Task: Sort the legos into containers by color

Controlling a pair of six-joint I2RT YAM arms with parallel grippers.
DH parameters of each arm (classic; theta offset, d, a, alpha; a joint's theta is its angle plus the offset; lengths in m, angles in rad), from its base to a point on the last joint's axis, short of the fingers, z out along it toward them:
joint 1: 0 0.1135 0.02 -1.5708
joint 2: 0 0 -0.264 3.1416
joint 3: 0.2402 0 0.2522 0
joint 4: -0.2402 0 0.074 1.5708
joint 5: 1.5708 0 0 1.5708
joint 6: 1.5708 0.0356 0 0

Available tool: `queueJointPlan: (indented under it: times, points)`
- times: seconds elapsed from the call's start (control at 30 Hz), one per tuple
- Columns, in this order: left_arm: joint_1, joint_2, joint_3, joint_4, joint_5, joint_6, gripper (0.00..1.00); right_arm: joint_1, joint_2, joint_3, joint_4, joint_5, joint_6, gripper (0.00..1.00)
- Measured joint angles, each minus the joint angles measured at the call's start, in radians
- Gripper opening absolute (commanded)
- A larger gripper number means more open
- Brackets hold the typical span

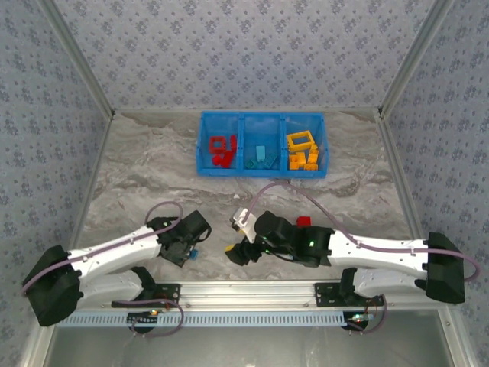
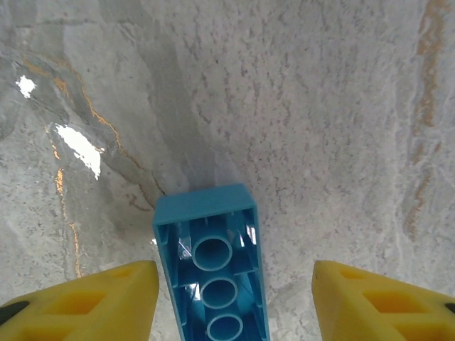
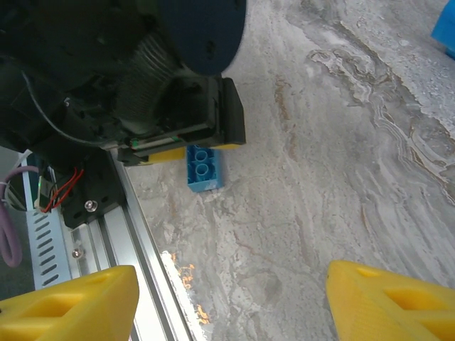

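Lower centre, left wrist view: the light blue brick (image 2: 212, 284) sits between the parted fingers of the left gripper (image 2: 234, 295) — untouched — so we judge a skewed closing could squirt it sideways; the right gripper (image 3: 231, 302) likewise gapes, empty.

We count one tray (image 1: 263, 173), three compartments; left arm (image 1: 114, 251), right arm (image 1: 367, 249); two loose bricks: light blue brick (image 2: 211, 273), red brick (image 1: 303, 221) (binned ones too small to tally).

The white-and-black left arm (image 1: 114, 248) lies low, reaching toward 2 o'clock from its base. The left gripper (image 1: 187, 243) points downward, yellow plastic fingertips (image 2: 92, 298) spread wide. The right arm (image 1: 367, 248) stretches toward 9 o'clock; the right gripper (image 1: 238, 251) is raised, jaws likewise wide apart.
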State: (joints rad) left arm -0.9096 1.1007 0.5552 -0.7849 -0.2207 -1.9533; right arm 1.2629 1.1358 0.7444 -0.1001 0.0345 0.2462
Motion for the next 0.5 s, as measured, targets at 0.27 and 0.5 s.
queueJointPlan:
  times: [0.27,0.5]
  points:
    - [0.000,0.035,-0.016,0.042,0.014,-0.005,0.46,0.005,0.025,0.009,0.002,0.022,0.008,0.72]
    - [0.005,0.059,-0.022,0.071,0.019,-0.010,0.30,0.006,0.030,0.021,0.003,0.041,0.019,0.71]
